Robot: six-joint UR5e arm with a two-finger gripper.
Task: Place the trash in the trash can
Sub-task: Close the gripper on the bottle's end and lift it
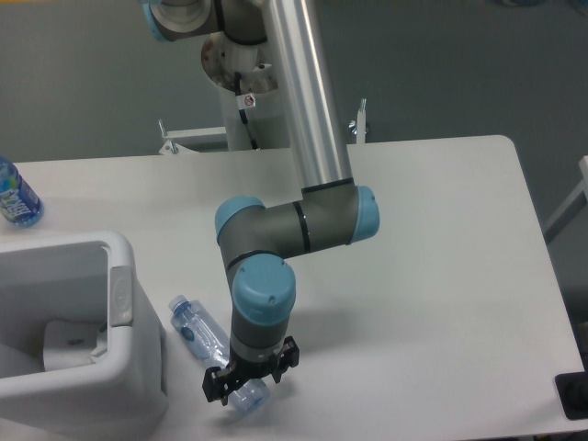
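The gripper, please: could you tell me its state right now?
Gripper: open, fingers straddling the lower end of the bottle lying on the table; not yet closed on it.

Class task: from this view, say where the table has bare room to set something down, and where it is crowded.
Bare: the right half of the table, from the arm to the right edge. Crowded: front left, where the trash can, clear bottle and tool bunch together. Another bottle stands far left.

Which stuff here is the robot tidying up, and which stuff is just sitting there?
For the job:
clear plastic bottle, lying on the table
white trash can
white wad inside the can
gripper, low over the bottle's bottom end

Just sitting there:
blue-labelled bottle at the left edge
black object at the right edge
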